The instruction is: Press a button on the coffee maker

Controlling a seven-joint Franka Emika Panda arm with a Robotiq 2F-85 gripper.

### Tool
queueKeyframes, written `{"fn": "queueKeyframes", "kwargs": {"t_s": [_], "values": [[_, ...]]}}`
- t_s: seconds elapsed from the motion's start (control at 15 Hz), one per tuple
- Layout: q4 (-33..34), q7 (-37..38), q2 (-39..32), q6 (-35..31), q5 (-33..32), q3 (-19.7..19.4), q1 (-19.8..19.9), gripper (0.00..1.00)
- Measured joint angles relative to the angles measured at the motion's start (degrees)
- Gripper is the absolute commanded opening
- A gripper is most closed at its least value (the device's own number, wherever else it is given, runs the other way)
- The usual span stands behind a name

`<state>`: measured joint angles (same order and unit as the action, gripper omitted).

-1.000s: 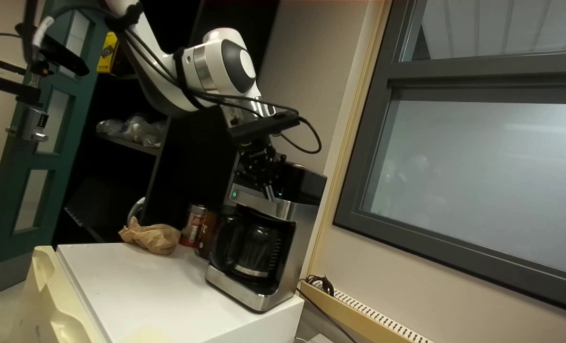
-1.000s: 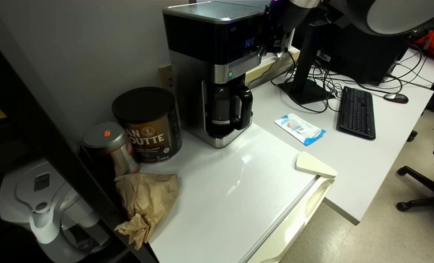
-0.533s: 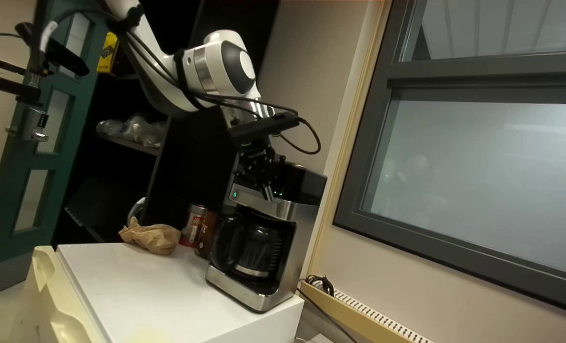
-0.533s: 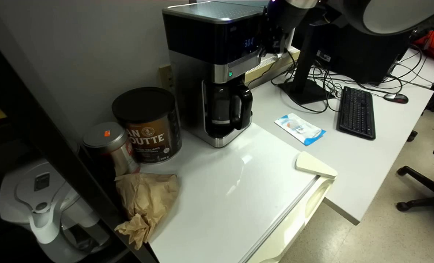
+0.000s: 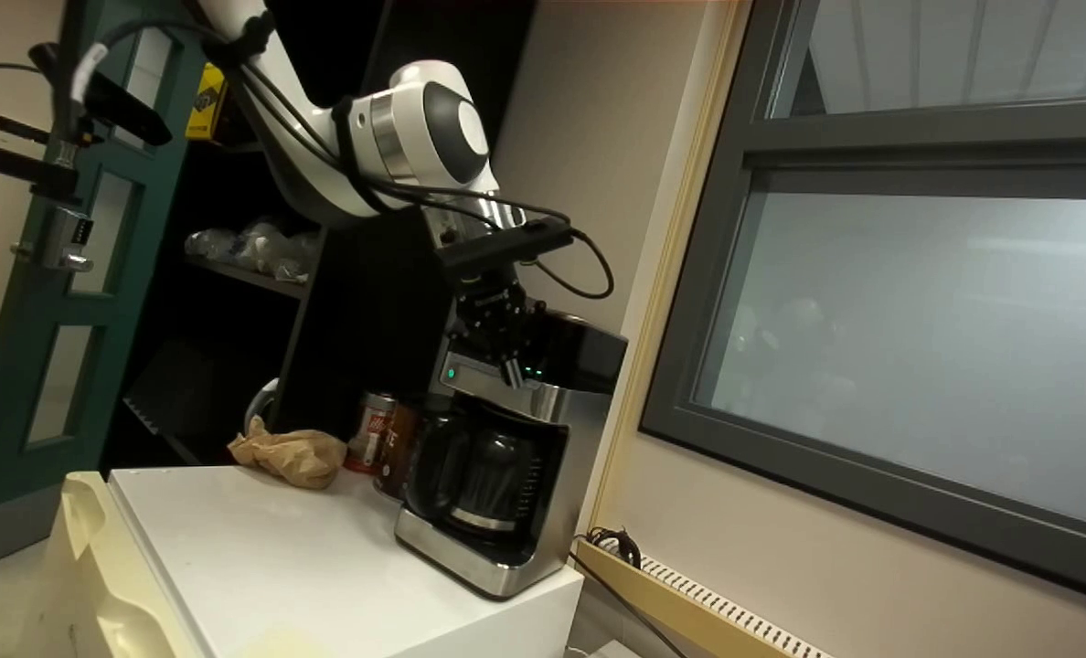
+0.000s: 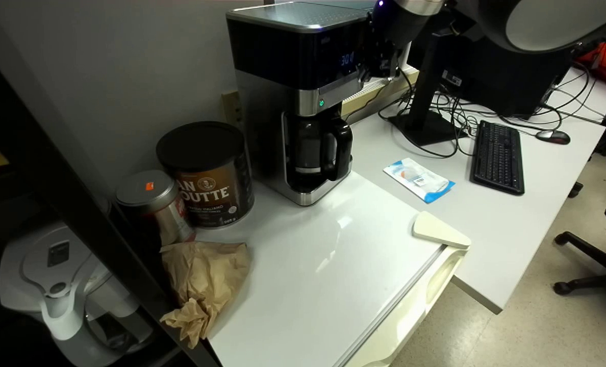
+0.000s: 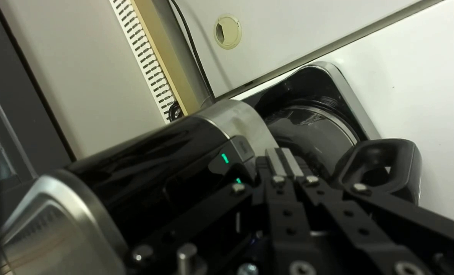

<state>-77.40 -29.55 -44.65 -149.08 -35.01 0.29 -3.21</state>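
The coffee maker (image 5: 584, 457) is a boxy black and silver machine standing on a white cabinet top. It also shows in an exterior view (image 6: 277, 66) with a lit blue display (image 6: 347, 59) and a green-lit mark (image 6: 321, 103) on its silver front strip. Its dark carafe (image 5: 497, 471) sits inside. My gripper (image 5: 512, 373) is shut and empty, pointing down at the front control panel. In the wrist view the fingertips (image 7: 284, 162) lie together beside a grey button (image 7: 243, 148) and green lights. I cannot tell whether they touch the panel. The fingers hide part of it.
A brown coffee can (image 6: 206, 188), a silver-red can (image 6: 162, 214) and a crumpled paper bag (image 6: 206, 285) stand beside the machine. A wall and window (image 5: 918, 366) are close on its other side. A desk holds a packet (image 6: 419, 179) and keyboard (image 6: 498, 157).
My gripper has moved slightly down in front of the panel in both exterior views. More green lights beside the fingertips now show. The coffee maker has not moved.
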Motion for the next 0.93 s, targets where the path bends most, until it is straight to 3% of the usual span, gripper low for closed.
{"fn": "queueKeyframes", "kwargs": {"t_s": [0.33, 0.93], "values": [[-3.5, -2.3, 1.6, -2.5, -0.2, 0.3, 0.0, 0.0], [-19.0, -5.0, 10.9, -5.1, -1.2, 1.2, -0.1, 0.0]]}}
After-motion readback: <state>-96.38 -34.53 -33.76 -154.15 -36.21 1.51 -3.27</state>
